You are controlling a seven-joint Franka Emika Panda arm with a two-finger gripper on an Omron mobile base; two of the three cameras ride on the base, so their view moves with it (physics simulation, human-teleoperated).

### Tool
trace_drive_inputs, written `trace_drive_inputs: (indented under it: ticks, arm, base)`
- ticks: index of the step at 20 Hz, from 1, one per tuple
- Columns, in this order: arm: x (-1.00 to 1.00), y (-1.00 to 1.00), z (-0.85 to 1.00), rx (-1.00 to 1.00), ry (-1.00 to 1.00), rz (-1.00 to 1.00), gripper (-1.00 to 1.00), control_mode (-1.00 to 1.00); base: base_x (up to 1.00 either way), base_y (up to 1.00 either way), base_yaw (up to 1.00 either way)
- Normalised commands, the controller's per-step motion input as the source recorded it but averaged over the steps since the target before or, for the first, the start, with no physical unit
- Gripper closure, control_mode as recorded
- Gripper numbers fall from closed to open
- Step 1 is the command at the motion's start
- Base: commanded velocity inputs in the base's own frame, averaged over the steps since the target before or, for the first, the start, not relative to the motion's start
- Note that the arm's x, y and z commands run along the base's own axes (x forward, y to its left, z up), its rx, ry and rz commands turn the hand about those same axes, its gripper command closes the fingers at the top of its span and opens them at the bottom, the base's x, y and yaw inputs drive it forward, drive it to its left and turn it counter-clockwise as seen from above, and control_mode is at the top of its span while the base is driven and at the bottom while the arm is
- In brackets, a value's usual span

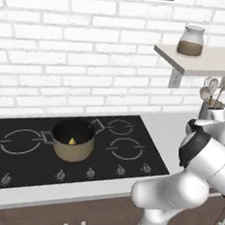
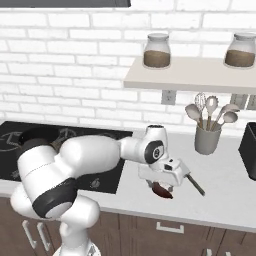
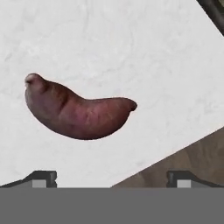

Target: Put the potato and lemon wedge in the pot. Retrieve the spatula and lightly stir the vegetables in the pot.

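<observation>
Yellow lemon wedge [image 1: 72,141] inside pot [image 1: 72,148]

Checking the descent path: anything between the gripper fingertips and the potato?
Nothing. In the hand view, bare white counter separates the open gripper from the potato.

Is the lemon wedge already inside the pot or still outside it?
Inside. In the left base view the yellow lemon wedge lies in the dark interior of the pot.
</observation>
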Motion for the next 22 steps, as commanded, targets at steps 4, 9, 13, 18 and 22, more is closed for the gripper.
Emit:
trace_drive_inputs:
  ticks: [4, 9, 13, 18, 22]
  arm:
    - [0.0, -0.22, -0.58, 0.0, 0.0, 0.24, -1.0, -1.0]
    - [0.06, -0.01, -0.41, 0.0, 0.0, 0.31, -1.0, -1.0]
    - [0.19, 0.0, -0.12, 0.0, -0.04, 0.32, -1.0, -1.0]
    - [0.1, 0.0, -0.14, 0.0, -0.03, 0.31, -1.0, -1.0]
    - [0.01, 0.0, -0.21, 0.06, 0.0, 0.25, -1.0, -1.0]
  base:
    - [0.0, 0.0, 0.0]
    - [0.0, 0.0, 0.0]
    - [0.0, 0.0, 0.0]
    - [0.0, 0.0, 0.0]
    - [0.0, 0.0, 0.0]
